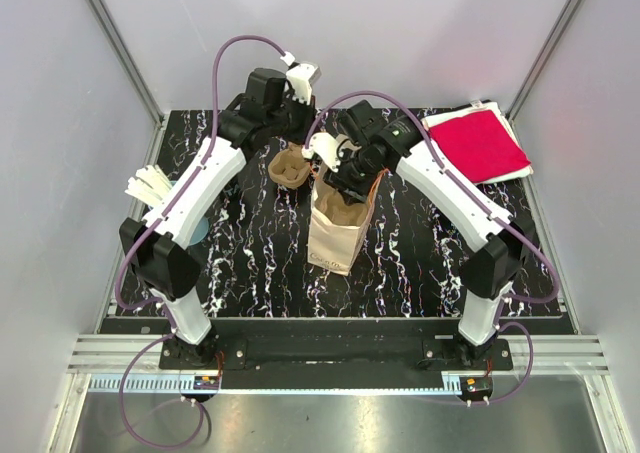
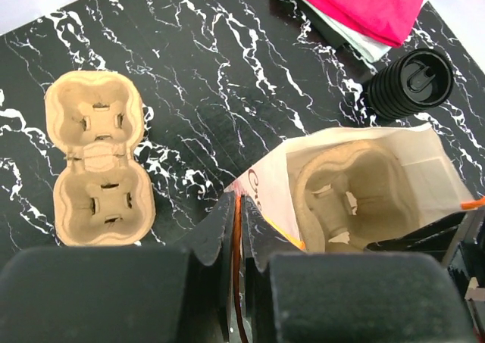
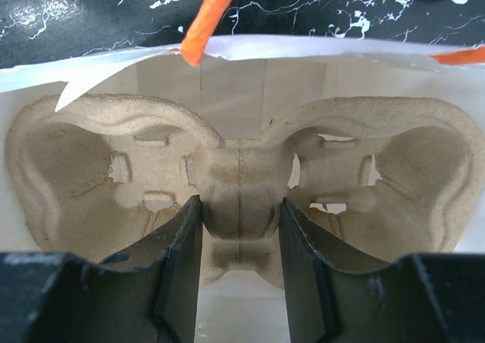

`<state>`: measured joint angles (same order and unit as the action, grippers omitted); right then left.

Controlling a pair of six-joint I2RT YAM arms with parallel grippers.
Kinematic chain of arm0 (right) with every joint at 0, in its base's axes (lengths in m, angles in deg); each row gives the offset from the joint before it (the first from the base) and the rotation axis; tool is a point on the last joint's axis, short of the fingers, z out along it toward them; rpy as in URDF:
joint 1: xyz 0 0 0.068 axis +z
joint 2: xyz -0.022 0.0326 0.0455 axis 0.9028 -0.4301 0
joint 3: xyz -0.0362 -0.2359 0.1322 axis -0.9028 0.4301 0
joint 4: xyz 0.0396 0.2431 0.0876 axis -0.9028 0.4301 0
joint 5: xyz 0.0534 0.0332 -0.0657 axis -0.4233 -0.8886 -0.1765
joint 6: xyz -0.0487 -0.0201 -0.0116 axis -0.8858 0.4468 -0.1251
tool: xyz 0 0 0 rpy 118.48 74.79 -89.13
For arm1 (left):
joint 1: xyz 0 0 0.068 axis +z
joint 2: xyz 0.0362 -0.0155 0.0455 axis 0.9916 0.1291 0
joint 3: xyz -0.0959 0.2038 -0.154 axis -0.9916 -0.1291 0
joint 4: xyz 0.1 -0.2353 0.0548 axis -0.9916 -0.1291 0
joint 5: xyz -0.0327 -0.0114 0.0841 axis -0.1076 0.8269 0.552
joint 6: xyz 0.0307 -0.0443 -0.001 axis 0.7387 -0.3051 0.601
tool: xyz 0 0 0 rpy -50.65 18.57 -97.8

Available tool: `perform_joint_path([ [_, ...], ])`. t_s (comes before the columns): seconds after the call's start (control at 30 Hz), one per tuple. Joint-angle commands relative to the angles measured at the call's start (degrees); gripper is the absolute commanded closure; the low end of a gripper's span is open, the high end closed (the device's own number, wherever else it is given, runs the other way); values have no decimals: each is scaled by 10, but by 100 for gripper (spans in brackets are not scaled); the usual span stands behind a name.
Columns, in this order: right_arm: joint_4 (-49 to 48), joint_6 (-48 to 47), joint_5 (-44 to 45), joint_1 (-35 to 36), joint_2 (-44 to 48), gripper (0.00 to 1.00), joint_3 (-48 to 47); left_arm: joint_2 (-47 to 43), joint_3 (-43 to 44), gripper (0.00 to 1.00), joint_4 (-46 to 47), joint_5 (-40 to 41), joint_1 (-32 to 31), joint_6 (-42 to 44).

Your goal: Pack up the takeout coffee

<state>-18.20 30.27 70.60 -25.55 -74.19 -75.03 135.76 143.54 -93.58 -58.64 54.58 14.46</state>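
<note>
My right gripper (image 3: pixel 241 207), half closed, grips the middle ridge of the cup carrier (image 3: pixel 114 154), which sits down inside the paper bag (image 3: pixel 227 78). My left gripper (image 2: pixel 241 210) is pinched tight on the bag's handle. The coffee cup (image 2: pixel 409 82) stands outside, beyond the bag, not yet packed.

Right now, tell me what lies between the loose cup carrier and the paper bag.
Only bare marbled tabletop, seen in the left wrist view between the loose cup carrier and the paper bag.
</note>
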Motion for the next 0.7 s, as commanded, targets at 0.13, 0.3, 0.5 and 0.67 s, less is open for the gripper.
perform_joint_path([
  [0.13, 49, 19, 29, -2, -42, 70, -75, -26, 9, 94, 34, -8, -9, -4],
  [0.3, 67, 23, 37, -2, -68, 69, -93, -23, 17, 94, 34, -18, -9, -9],
  [0.5, 90, 23, 46, -2, -90, 69, -122, -23, 15, 92, 34, -18, -8, -11],
  [0.67, 117, 27, 51, -2, -119, 68, -147, -20, 16, 91, 34, -26, -9, -15],
])
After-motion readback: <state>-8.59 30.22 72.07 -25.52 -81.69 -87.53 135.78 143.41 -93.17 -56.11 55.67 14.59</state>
